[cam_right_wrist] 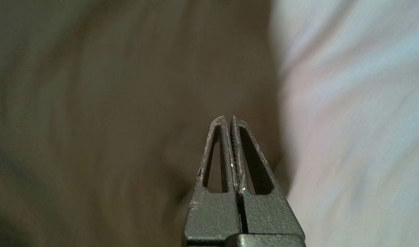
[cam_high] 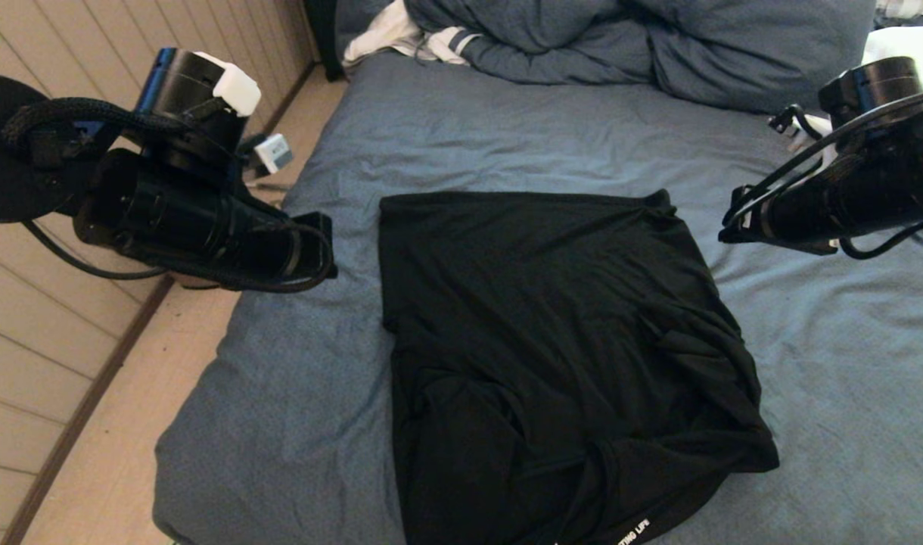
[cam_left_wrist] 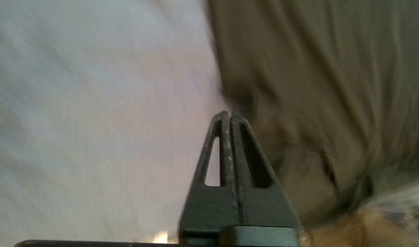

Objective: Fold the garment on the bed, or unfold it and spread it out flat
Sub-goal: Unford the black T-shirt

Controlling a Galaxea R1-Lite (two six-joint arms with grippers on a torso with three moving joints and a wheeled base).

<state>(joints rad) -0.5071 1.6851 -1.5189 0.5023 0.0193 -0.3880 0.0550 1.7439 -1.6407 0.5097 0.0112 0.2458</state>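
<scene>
Garment (cam_high: 552, 341) on bed (cam_high: 295, 393), clear of both closed, empty grippers' fingers (cam_left_wrist: 218, 137).

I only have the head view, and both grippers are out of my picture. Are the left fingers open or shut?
Observer: The left gripper is shut, empty.
Operator: And the right one?
Observer: The right gripper is also shut, nothing pinched.
Operator: What's under the left one?
Observer: The edge of the black T-shirt, where it meets the blue-grey bed.
Operator: And under the right?
Observer: Mostly shirt, with bare bed to one side.
</scene>
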